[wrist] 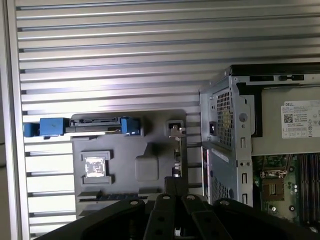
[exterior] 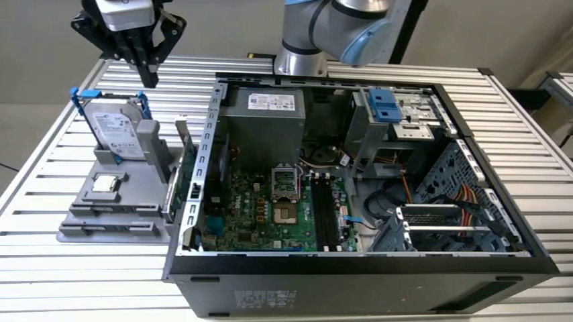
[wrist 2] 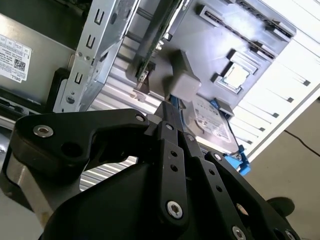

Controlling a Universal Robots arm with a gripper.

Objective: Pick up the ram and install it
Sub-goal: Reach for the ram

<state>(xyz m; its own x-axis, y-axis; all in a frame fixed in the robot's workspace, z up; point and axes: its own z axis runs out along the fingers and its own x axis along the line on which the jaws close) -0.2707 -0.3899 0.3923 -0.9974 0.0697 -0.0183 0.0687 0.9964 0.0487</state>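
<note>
above the slatted metal table [exterior: 528,121], one black gripper [exterior: 149,79] is seen with its fingers [wrist 2: 172,165] pressed together. one thin dark ram [wrist: 107,196] is lodged in the grey holder [wrist: 150,132].

Silver arm [exterior: 300,33], blue caps [exterior: 369,40]; blk fingers [exterior: 149,67]

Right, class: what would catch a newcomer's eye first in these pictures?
The open computer case, its motherboard exposed, lies across the slatted table. At the exterior view's left a grey holder keeps a hard drive in a blue frame upright, and the black gripper hangs above it.
</note>
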